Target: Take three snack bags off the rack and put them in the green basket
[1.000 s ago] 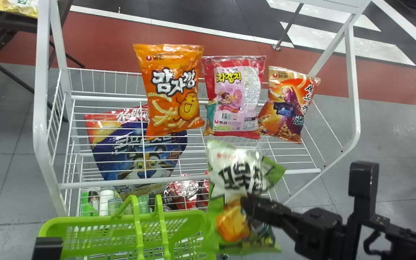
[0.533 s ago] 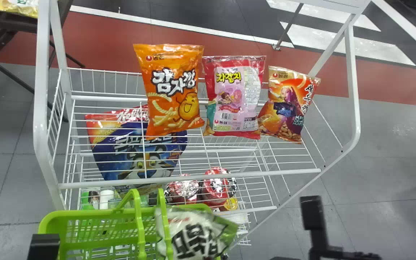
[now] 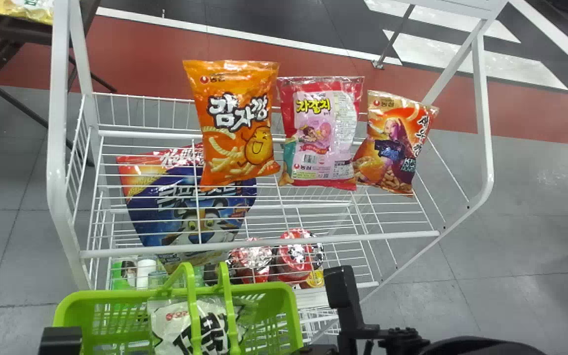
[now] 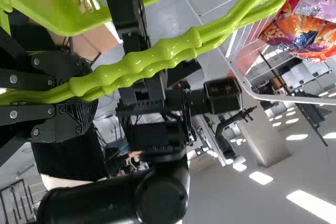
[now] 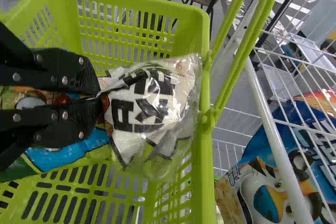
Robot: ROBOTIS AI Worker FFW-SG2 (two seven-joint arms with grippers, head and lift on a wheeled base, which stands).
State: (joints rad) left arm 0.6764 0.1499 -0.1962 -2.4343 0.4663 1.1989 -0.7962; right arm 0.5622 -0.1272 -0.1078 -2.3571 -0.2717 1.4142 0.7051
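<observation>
While L claw (image 4: 86,92) grips handles (image 4: 157,60), R claw (image 5: 100,97) pinches white bag (image 5: 149,100) inside green basket (image 3: 116,294); prob. release straight down.

The fingers (image 5: 64,66) are black, with finely ridged pads (image 5: 90,81) at their tips. Flat black bars (image 5: 34,75) sit behind them, dotted with round silver screws (image 5: 17,117). Beyond the fingers, a black arm shows boxy housings (image 4: 155,136), a glossy thick tube (image 4: 94,203) and a rounded joint (image 4: 163,195).

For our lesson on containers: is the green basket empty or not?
Not empty: the green basket has a snack bag inside, pinched in the right claw.
</observation>
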